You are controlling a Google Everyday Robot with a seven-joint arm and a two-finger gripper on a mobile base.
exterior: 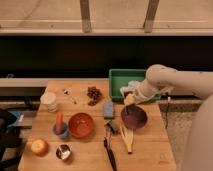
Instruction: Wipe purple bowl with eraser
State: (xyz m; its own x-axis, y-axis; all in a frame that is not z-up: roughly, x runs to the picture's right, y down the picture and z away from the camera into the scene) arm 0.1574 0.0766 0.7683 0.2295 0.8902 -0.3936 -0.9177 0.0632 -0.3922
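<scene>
Robot gripper [129, 101] hovers at the 11 o'clock rim of a round dark-purple bowl [134, 118]
Jaws pinched together, nothing discernible between them; the small dark rectangular eraser [113, 125] apparently lies at the bowl's 9 o'clock. A clean wipe needs it gripped squarely, pressed flat inside.

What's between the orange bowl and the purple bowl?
Camera view: a small dark block, with a light blue block just behind it. The claw hangs over the purple bowl's far rim.
</scene>
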